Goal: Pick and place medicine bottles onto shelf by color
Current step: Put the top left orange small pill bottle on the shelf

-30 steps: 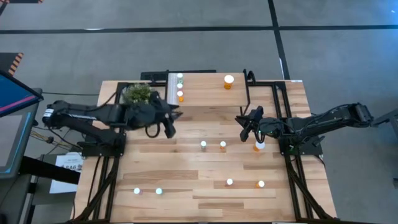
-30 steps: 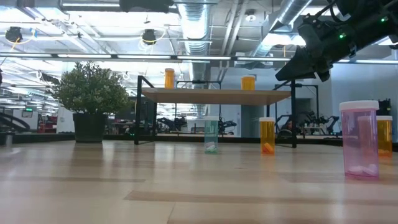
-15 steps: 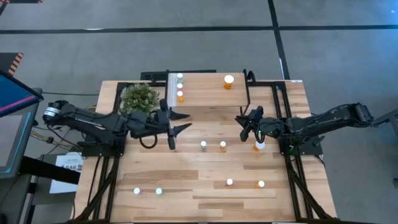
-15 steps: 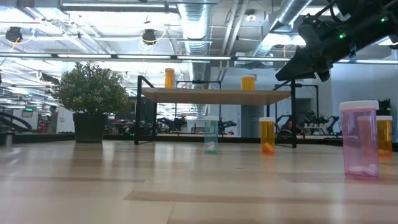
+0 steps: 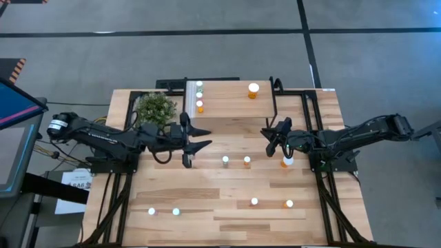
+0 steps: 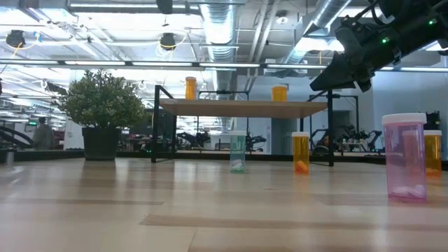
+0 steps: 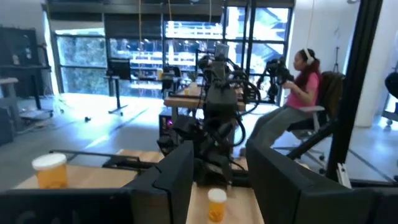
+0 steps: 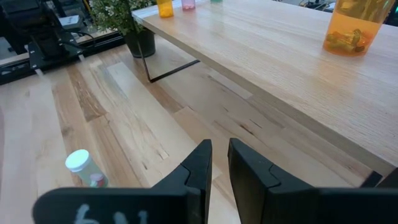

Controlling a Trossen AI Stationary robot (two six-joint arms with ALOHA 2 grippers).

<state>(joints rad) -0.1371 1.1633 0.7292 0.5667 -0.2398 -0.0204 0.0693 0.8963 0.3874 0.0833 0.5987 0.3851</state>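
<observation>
bottles (image 5: 247, 161): 11 | shelf (image 5: 227, 102): 1 | plant (image 5: 154, 106): 1 | arms: 2

In the low view, the right arm (image 6: 378, 42) is cut off by the top and right edges, but its pincer shows there. The orange bottle (image 6: 433, 152) at the right edge stands partly hidden behind the pink bottle (image 6: 405, 157).

In the high view, the bottles on the shelf (image 5: 227, 100) are too small to read any labels.

In the left wrist view, the orange bottle (image 7: 216, 204) between the dark fingers (image 7: 177, 180) is cut off by the bottom edge.

In the right wrist view, the large orange bottle (image 8: 354, 25) on the shelf is cut off at the top edge.
</observation>
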